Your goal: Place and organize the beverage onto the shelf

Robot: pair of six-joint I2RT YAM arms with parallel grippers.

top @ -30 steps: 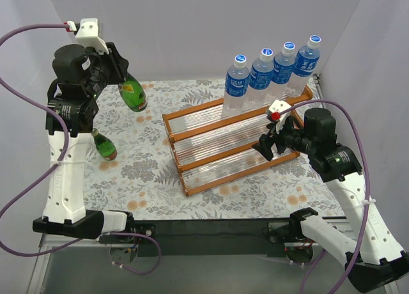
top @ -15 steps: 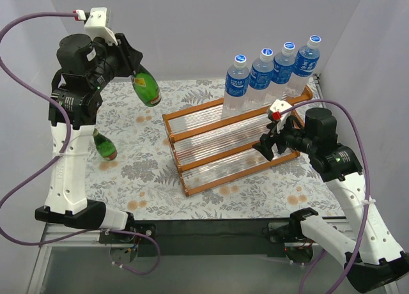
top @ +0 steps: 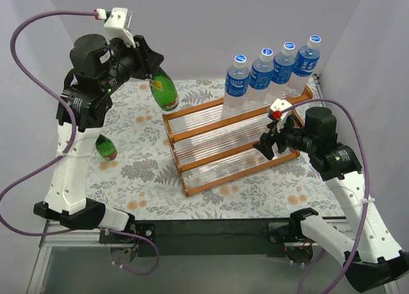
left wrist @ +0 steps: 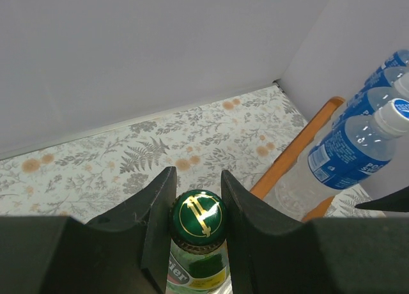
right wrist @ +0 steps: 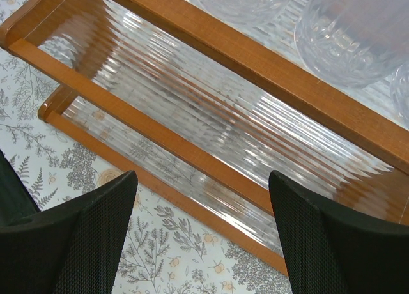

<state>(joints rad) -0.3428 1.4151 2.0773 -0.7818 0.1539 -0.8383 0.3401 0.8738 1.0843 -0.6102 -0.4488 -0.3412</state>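
My left gripper (top: 148, 75) is shut on the neck of a dark green glass bottle (top: 164, 92) with a yellow label. It holds the bottle in the air, just left of the shelf's top tier; the green cap (left wrist: 197, 216) sits between the fingers. The shelf (top: 220, 154) is an orange-brown stepped rack with translucent slats. Several clear bottles with blue labels (top: 271, 69) stand in a row on its top tier. A second green bottle (top: 106, 148) stands on the table behind the left arm. My right gripper (top: 267, 145) is open and empty over the lower tiers (right wrist: 192, 134).
The table carries a floral cloth (top: 147, 179). White walls close in the back and both sides. A purple cable (top: 332, 105) loops over the right arm beside the shelf's right end.
My left gripper has carried the green bottle up and to the right, from over the table's left side to the shelf's left end. The right arm has not moved.
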